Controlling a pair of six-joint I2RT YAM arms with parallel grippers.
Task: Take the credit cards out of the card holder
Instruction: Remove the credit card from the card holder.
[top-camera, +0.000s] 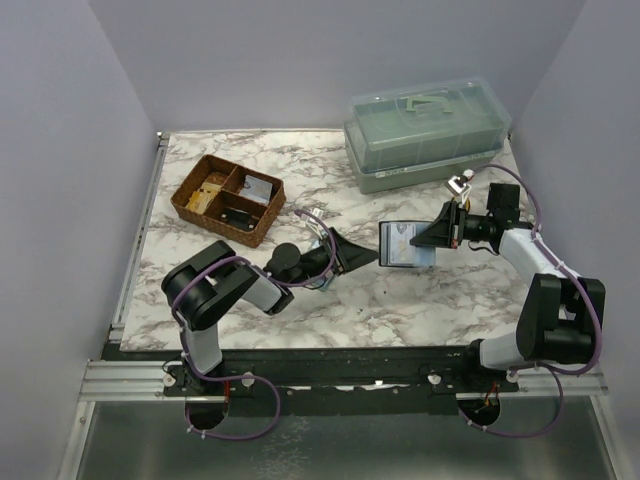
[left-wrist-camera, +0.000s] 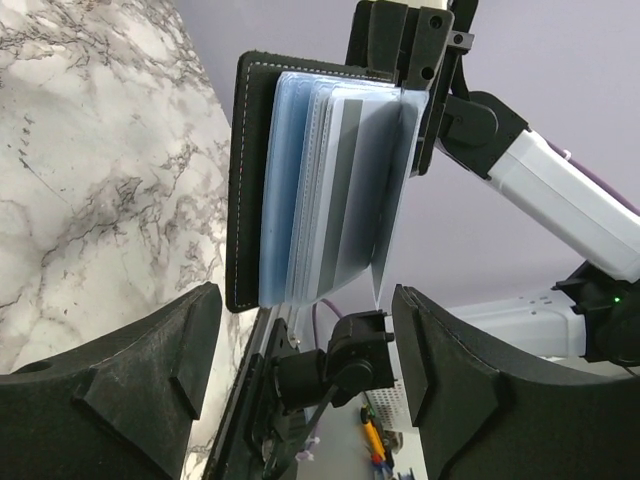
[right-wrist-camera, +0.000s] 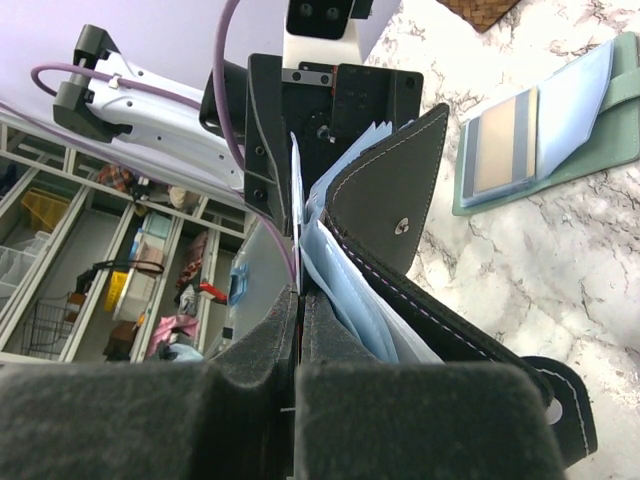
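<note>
The black card holder (top-camera: 405, 243) hangs open above the marble between the two arms. My right gripper (right-wrist-camera: 300, 300) is shut on it, pinching a thin pale leaf at its edge. Its black cover (left-wrist-camera: 250, 180) faces the table side, and the pale blue credit cards (left-wrist-camera: 330, 190) fan out from it in their sleeves. In the right wrist view the snap flap (right-wrist-camera: 390, 190) and the cards (right-wrist-camera: 345, 275) sit just right of my fingers. My left gripper (left-wrist-camera: 305, 320) is open, close in front of the holder's free end, touching nothing. From above it (top-camera: 365, 252) points at the holder.
A brown wicker divided tray (top-camera: 228, 198) sits at the back left with small items in it. A green lidded box (top-camera: 425, 135) stands at the back right. A teal open wallet (right-wrist-camera: 560, 140) holding cards lies on the marble behind the left arm.
</note>
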